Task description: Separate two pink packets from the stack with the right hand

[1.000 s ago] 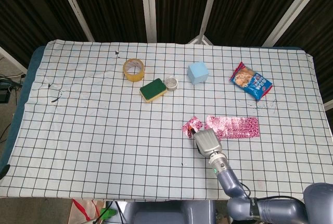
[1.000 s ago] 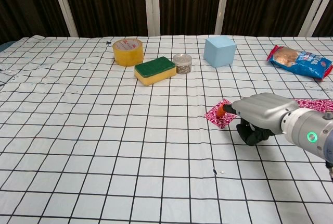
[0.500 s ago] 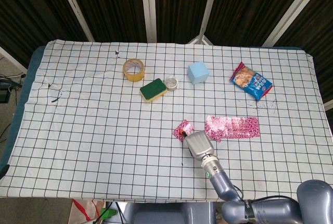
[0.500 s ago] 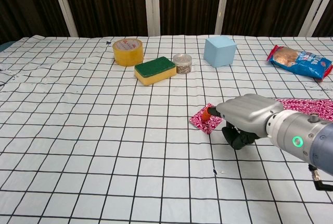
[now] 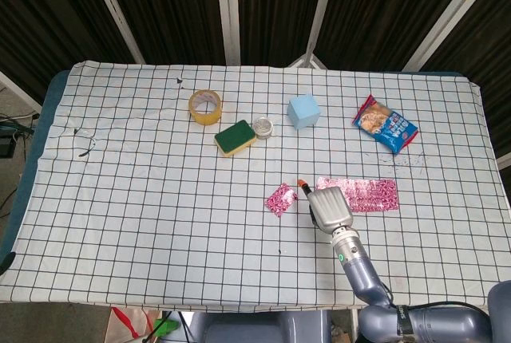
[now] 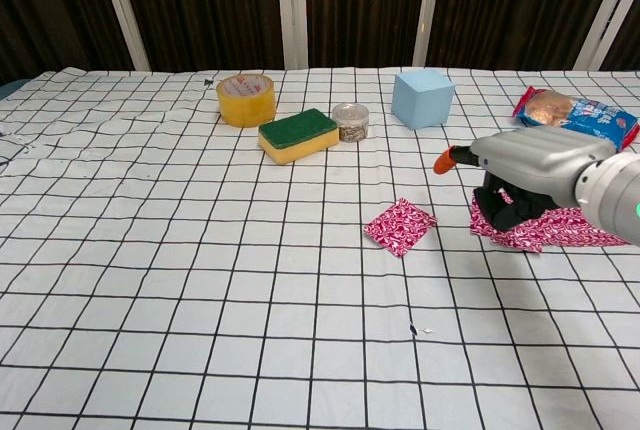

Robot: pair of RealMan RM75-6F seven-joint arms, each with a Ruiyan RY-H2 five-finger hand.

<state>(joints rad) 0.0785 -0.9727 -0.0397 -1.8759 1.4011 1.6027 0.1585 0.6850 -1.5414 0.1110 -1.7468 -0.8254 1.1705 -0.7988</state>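
Note:
One pink packet (image 5: 280, 198) (image 6: 400, 225) lies alone on the checked cloth, left of the pink stack (image 5: 369, 194) (image 6: 565, 229). My right hand (image 5: 329, 207) (image 6: 527, 172) hovers over the stack's left end. One orange-tipped finger (image 6: 443, 161) points left. The other fingers are curled under the palm, down by the stack's edge, and I see no packet in them. About a hand's width of cloth separates the hand from the lone packet. The left hand appears in neither view.
Along the back stand a yellow tape roll (image 5: 205, 106) (image 6: 246, 99), a green sponge (image 5: 235, 137) (image 6: 298, 134), a small tin (image 5: 263, 127) (image 6: 349, 121) and a pale blue cube (image 5: 304, 111) (image 6: 423, 97). A snack bag (image 5: 386, 128) (image 6: 575, 118) lies at the far right.
The right hand first slid the lone packet leftwards off the stack, then left it there and moved up and right, back over the stack's left end.

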